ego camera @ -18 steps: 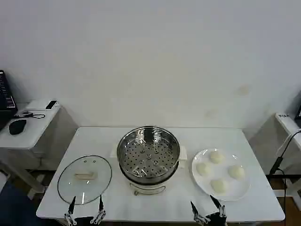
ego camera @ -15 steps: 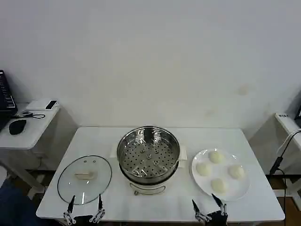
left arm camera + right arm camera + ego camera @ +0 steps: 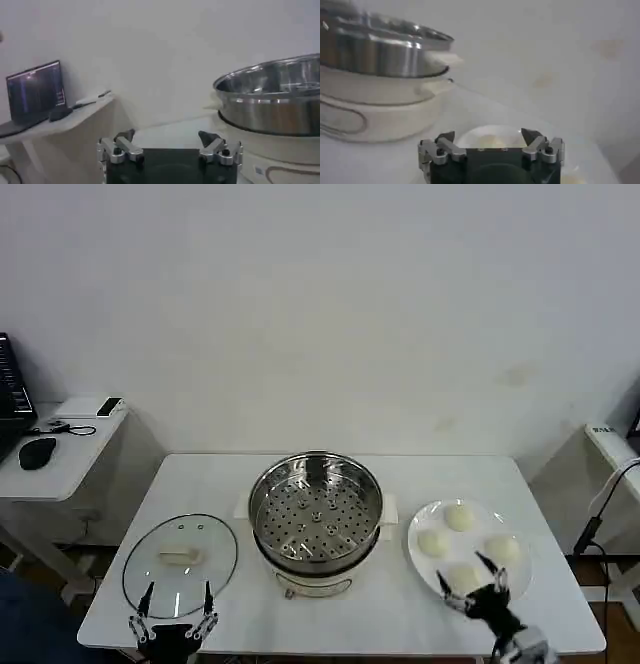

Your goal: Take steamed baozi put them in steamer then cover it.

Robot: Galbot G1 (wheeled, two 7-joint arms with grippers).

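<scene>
The steamer [image 3: 315,519] stands mid-table, a shiny steel pot with a perforated tray and nothing in it. Left of it, the glass cover [image 3: 180,562] lies flat on the table. Several cream-white baozi [image 3: 459,517] sit on a white plate [image 3: 420,562] to the right. My right gripper [image 3: 462,568] hangs open over the nearest baozi [image 3: 485,139], which shows between its fingers without touching them. My left gripper [image 3: 177,594] is open at the cover's near edge, holding nothing. The steamer's wall [image 3: 270,100] shows beside the left gripper [image 3: 166,136], and the steamer [image 3: 380,50] also shows beside the right gripper [image 3: 487,136].
A side table [image 3: 60,454] with a mouse and a laptop [image 3: 35,92] stands to the far left. A cable [image 3: 600,514] hangs off the table's right end. A white wall runs behind the table.
My right gripper has moved forward and right from the table's front edge to over the plate's nearest baozi. The left gripper edged slightly forward over the cover's rim.
</scene>
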